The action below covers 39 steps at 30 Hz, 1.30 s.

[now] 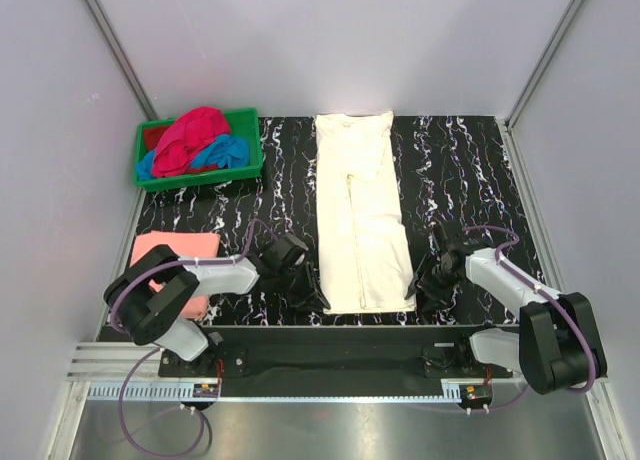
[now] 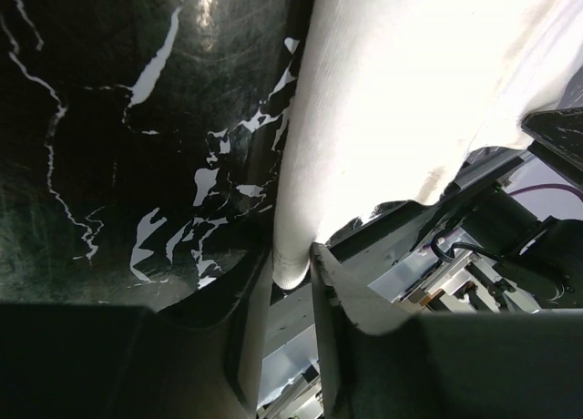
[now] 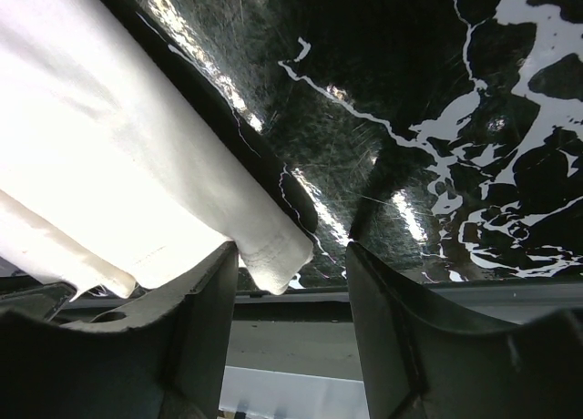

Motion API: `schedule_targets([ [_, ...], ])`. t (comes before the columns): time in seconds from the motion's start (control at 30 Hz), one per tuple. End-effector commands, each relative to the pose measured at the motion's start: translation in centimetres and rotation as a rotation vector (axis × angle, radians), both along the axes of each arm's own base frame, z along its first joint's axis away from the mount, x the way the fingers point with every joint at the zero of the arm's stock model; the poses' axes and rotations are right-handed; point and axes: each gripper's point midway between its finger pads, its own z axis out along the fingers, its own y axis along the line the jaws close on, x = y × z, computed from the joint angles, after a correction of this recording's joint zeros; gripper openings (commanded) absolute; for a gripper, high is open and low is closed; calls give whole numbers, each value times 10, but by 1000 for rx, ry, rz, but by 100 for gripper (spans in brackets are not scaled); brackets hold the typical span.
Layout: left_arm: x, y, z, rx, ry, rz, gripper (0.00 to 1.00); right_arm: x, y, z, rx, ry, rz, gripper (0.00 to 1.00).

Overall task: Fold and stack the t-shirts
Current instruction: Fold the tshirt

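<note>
The cream t-shirt (image 1: pixel 360 215) lies folded into a long strip down the middle of the table. My left gripper (image 1: pixel 316 296) is at its near left corner. In the left wrist view the gripper (image 2: pixel 291 257) has its jaws closing on that cream corner (image 2: pixel 383 118). My right gripper (image 1: pixel 417 288) is at the near right corner. In the right wrist view it (image 3: pixel 291 250) is open, and the cream corner (image 3: pixel 137 164) lies between the jaws, against the left finger (image 3: pixel 205 301). A salmon-pink t-shirt (image 1: pixel 176 248) lies folded at the left. Magenta-red (image 1: pixel 190 135) and blue (image 1: pixel 225 152) t-shirts are bunched in the crate.
The green plastic crate (image 1: pixel 250 130) stands at the far left corner of the black marbled table (image 1: pixel 460 170). The table's near edge and a metal rail (image 1: pixel 330 380) run just on the near side of both grippers. White walls close in the sides and back.
</note>
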Motion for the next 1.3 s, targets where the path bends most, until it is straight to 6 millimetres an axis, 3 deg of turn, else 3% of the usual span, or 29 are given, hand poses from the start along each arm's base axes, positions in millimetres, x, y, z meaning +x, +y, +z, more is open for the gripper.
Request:
schedule_targets([
  [0.0,5,5,-11,66,-27,-5,26,12,-3,6,-23,-28,-21,57],
  [0.1,5,3,-12,61,-23,-10,20,13,-2,7,-21,-26,-20,52],
  [0.13,5,3,-12,60,-20,-12,17,12,-2,6,-19,-25,-17,42],
  [0.23,5,3,-10,58,-29,-25,10,13,0,8,-7,-36,-6,27],
  [0.27,5,3,-8,57,-33,-29,8,12,2,8,8,-36,0,15],
  [0.37,3,6,-5,63,-43,-34,0,9,9,7,49,-27,-8,0],
  [0.63,2,11,9,75,-78,-62,0,-7,15,14,56,-25,17,0],
  [0.9,-12,9,29,41,-84,-91,0,-28,38,30,120,-24,27,0],
  [1.03,7,3,46,42,-135,-81,0,-4,43,52,125,-108,29,0],
  [1.13,35,-1,66,22,-178,-57,0,23,46,64,99,-139,79,0],
  [1.2,66,-1,76,4,-200,-13,0,39,45,67,95,-144,85,0],
  [1.27,93,5,77,4,-189,29,0,71,40,75,104,-175,72,0],
])
